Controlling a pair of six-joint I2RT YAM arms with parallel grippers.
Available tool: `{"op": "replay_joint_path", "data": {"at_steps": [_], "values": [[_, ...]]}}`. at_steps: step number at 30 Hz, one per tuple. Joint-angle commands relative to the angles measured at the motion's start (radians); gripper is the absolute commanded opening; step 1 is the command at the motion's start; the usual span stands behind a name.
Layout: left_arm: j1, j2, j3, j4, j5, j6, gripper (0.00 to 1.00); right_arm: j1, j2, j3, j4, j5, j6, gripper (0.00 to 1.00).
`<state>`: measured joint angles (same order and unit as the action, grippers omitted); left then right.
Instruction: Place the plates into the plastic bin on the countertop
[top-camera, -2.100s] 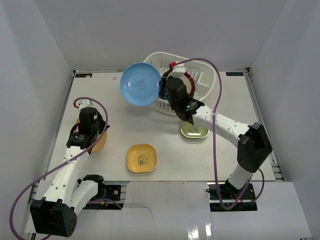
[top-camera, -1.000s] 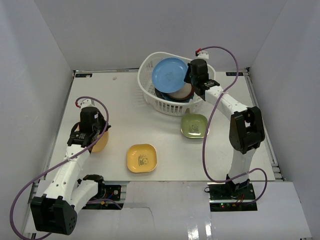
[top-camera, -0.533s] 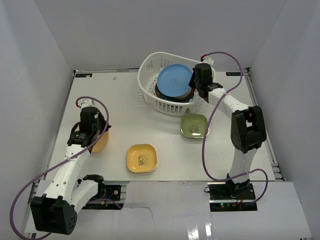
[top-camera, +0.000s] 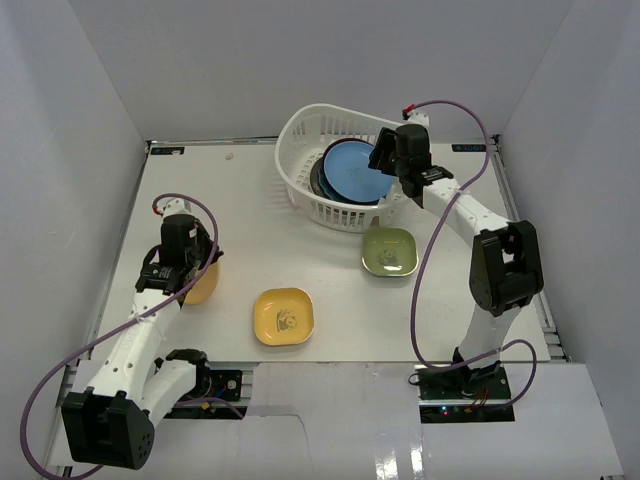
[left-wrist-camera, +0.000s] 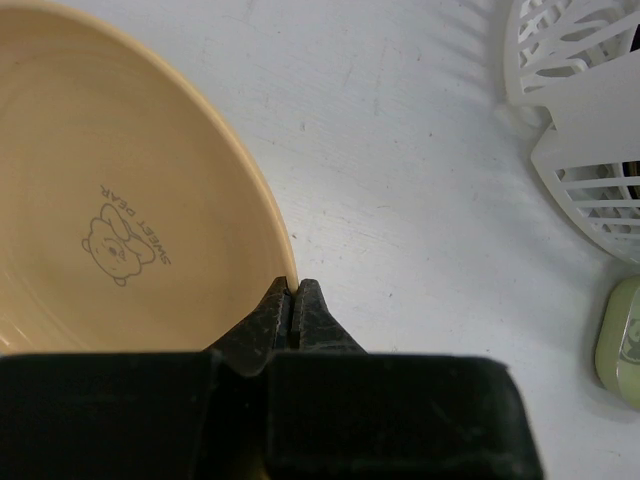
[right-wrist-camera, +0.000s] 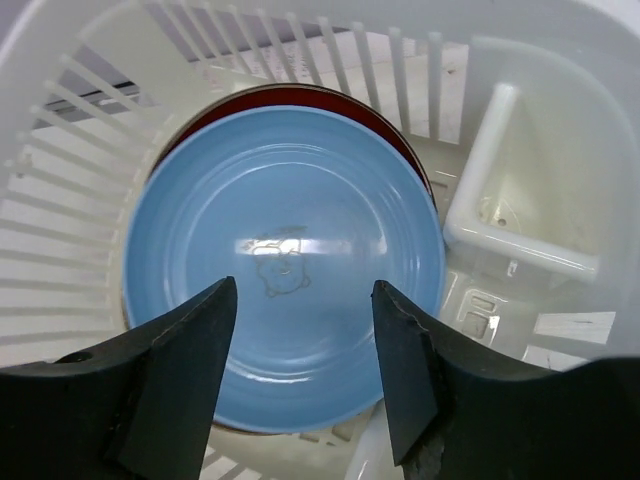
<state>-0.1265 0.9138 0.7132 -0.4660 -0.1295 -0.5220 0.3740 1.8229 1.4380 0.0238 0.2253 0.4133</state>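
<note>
Light blue plate (right-wrist-camera: 285, 200) is lying in the plastic bin (top-camera: 300, 190), atop a red-rimmed plate (right-wrist-camera: 300, 95). Right gripper (right-wrist-camera: 302, 290) is hovering above it, jaws spread, holding nothing. Left gripper (left-wrist-camera: 292, 295) is clamping the orange-yellow plate (left-wrist-camera: 120, 220) by its rim. Yellow plate (top-camera: 284, 316) & green plate (top-camera: 389, 251) are sitting on the countertop (top-camera: 260, 230), so approx 3 left to bin, I'd judge.

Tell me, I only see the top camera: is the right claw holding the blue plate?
Observer: No. The right wrist view shows the right gripper open, its fingers spread above the blue plate, which lies in the bin.
Operator: And the left claw?
Observer: The left wrist view shows the left gripper shut on the rim of the orange-yellow plate.
Operator: Any picture on it?
Observer: A little bear, with the words SWEET BEAR beside it.
</note>
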Motion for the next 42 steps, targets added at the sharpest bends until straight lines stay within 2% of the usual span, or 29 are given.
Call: {"op": "replay_joint_path", "data": {"at_steps": [1, 6, 7, 9, 12, 13, 16, 17, 19, 20, 22, 23, 28, 29, 30, 33, 37, 42], "values": [[0.002, -0.01, 0.003, 0.047, 0.06, 0.014, 0.0, 0.003, -0.097, -0.013, 0.033, -0.098, -0.002, 0.64], [-0.036, -0.021, 0.046, 0.095, 0.172, 0.034, 0.0, 0.058, -0.206, -0.098, 0.025, -0.191, -0.034, 0.68], [-0.051, -0.01, 0.098, 0.096, 0.172, 0.039, 0.0, 0.065, -0.25, -0.125, 0.027, -0.204, -0.034, 0.68], [-0.128, 0.046, 0.17, 0.093, 0.16, 0.054, 0.0, 0.077, -0.305, -0.221, 0.062, -0.227, -0.021, 0.69], [-0.263, 0.144, 0.323, 0.092, 0.049, 0.085, 0.0, 0.082, -0.419, -0.357, 0.094, -0.262, -0.005, 0.65], [-0.289, 0.175, 0.394, 0.092, 0.022, 0.091, 0.0, 0.083, -0.482, -0.396, 0.099, -0.259, 0.007, 0.58], [-0.384, 0.31, 0.501, 0.096, -0.071, 0.119, 0.0, 0.085, -0.607, -0.545, 0.107, -0.264, 0.036, 0.13], [-0.441, 0.35, 0.581, 0.099, -0.125, 0.147, 0.0, 0.088, -0.643, -0.583, 0.114, -0.265, 0.042, 0.08], [-0.504, 0.481, 0.667, 0.104, -0.191, 0.197, 0.0, 0.094, -0.736, -0.692, 0.128, -0.264, 0.05, 0.08], [-0.565, 0.528, 0.762, 0.113, -0.255, 0.227, 0.0, 0.097, -0.764, -0.72, 0.13, -0.271, 0.054, 0.08], [-0.64, 0.671, 0.862, 0.125, -0.306, 0.328, 0.0, 0.098, -0.831, -0.778, 0.107, -0.273, 0.05, 0.08], [-0.662, 0.719, 0.964, 0.133, -0.329, 0.358, 0.0, 0.1, -0.855, -0.797, 0.097, -0.27, 0.045, 0.08], [-0.711, 1.003, 1.284, 0.142, -0.351, 0.508, 0.0, 0.106, -0.991, -0.881, 0.044, -0.268, 0.041, 0.08], [-0.717, 1.098, 1.339, 0.141, -0.351, 0.516, 0.0, 0.108, -1.008, -0.901, 0.038, -0.27, 0.042, 0.08], [-0.719, 1.146, 1.447, 0.138, -0.351, 0.569, 0.0, 0.109, -1.037, -0.912, 0.028, -0.271, 0.044, 0.08], [-0.722, 1.31, 1.631, 0.127, -0.338, 0.606, 0.0, 0.111, -1.079, -0.949, 0.011, -0.282, 0.053, 0.08], [-0.722, 1.428, 1.733, 0.151, -0.318, 0.665, 0.0, 0.115, -1.125, -0.985, -0.015, -0.305, 0.068, 0.08], [-0.72, 1.473, 1.715, 0.184, -0.303, 0.7, 0.0, 0.117, -1.168, -0.993, -0.059, -0.284, 0.062, 0.08]]}}
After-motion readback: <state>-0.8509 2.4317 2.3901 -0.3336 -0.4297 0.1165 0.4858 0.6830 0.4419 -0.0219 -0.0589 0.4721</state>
